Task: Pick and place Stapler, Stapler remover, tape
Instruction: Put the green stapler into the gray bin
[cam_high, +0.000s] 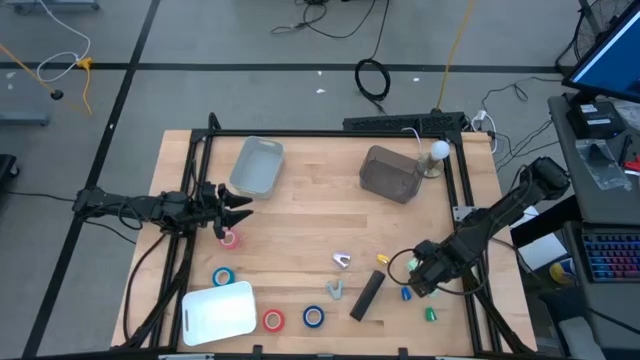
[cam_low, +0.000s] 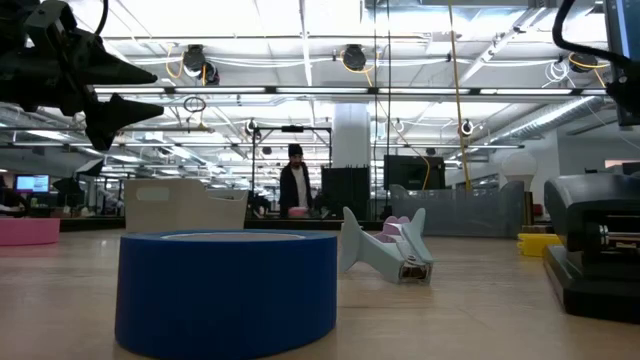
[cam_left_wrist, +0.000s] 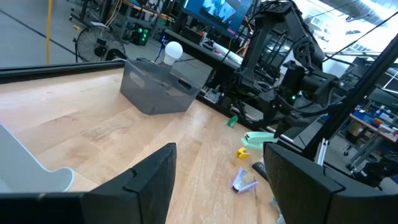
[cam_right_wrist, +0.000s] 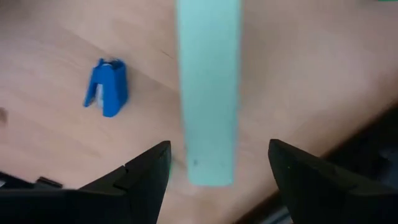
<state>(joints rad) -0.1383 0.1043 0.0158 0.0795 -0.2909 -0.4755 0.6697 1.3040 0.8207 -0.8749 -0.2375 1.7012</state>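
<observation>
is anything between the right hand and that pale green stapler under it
Nothing visible. In the right wrist view the right hand hangs open directly over the pale green stapler. The blue staple remover lies off to one side, apart from the stapler.

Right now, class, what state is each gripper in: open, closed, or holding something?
Left gripper: open, empty, above the pink tape roll.
Right gripper: open, holding nothing, over the pale green stapler.
</observation>
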